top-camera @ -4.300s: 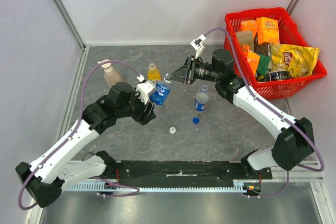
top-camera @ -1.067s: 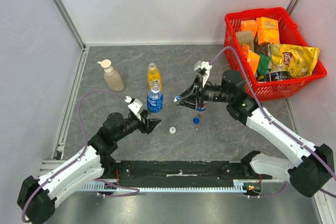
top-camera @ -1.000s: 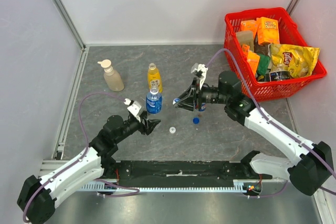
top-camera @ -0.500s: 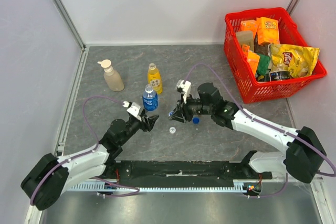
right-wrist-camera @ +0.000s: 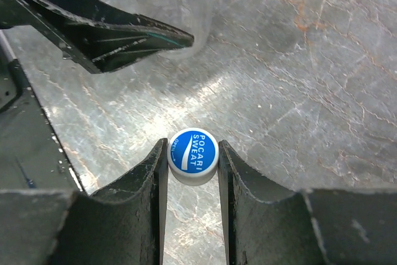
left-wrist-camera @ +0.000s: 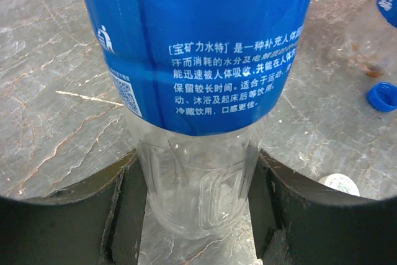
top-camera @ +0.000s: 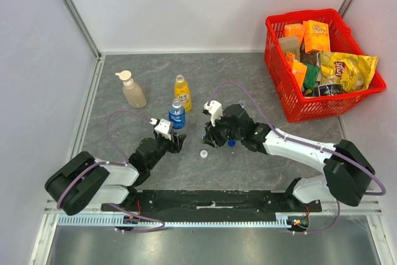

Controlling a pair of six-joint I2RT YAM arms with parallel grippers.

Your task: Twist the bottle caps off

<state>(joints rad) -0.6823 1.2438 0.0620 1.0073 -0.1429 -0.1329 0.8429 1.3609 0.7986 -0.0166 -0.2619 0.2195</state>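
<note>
My left gripper (top-camera: pixel 175 138) (left-wrist-camera: pixel 195 161) is shut on the base of a clear bottle with a blue label (top-camera: pixel 177 118) (left-wrist-camera: pixel 198 85). The bottle is held upright a little above the table and its neck looks bare. My right gripper (top-camera: pixel 208 137) (right-wrist-camera: pixel 192 146) is shut on a blue-topped "Pocari Sweat" cap (right-wrist-camera: pixel 193 151), well above the table surface just right of that bottle. A loose blue cap (top-camera: pixel 231 143) (left-wrist-camera: pixel 381 97) and a white cap (top-camera: pixel 203 152) (left-wrist-camera: pixel 338 183) lie on the table. The yellow juice bottle (top-camera: pixel 182 93) stands behind. The second clear bottle is mostly hidden behind my right arm.
A beige pump soap bottle (top-camera: pixel 131 89) stands at the back left. A red basket (top-camera: pixel 280 60) full of snack packs sits at the back right. The two grippers are close together, and my left fingers (right-wrist-camera: pixel 124 41) show just ahead of the right gripper.
My right gripper has come down with the cap, toward the table. My left arm has lowered the bottle.
</note>
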